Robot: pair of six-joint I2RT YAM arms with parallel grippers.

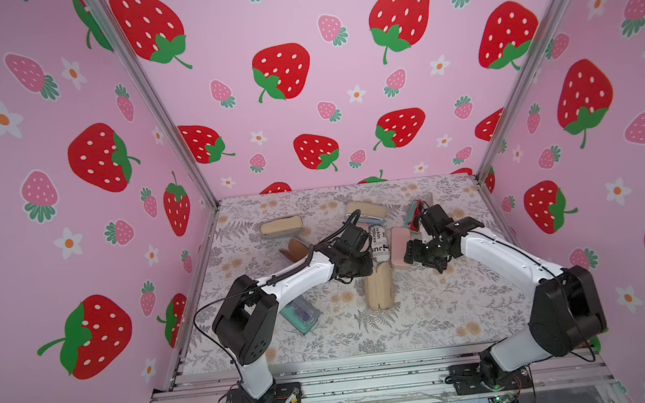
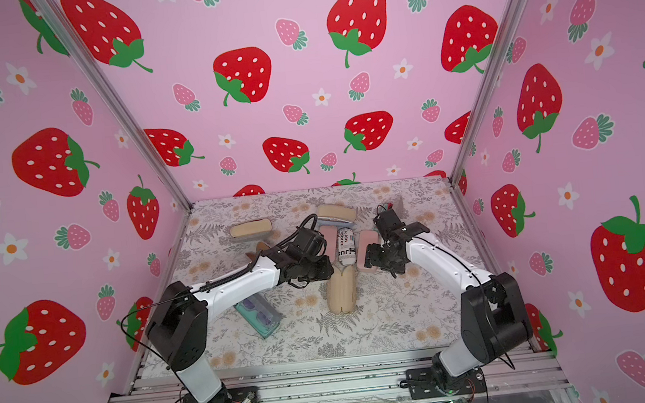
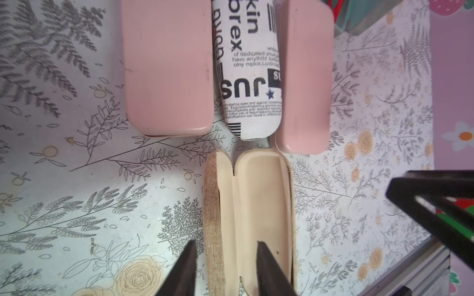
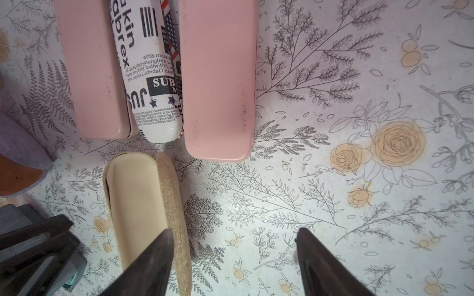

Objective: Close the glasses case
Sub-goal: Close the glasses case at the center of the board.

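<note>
Found beige glasses case (image 1: 379, 288) lying open just right of centre in both top views, long axis running up-down the frame. Checked lining: bare, nothing inside. Logged left gripper (image 3: 225, 243) as nearer, jaws parted astride the upturned half, no clamp evident. Logged right gripper (image 4: 234, 230) spread wide, empty, beside the case.

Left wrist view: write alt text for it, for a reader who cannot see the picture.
An open beige glasses case, cream lining showing, lies on the floral table, with one tilted-up half between the parted fingers of the left gripper. Past its end, a white printed case lies between two pink cases.
</note>
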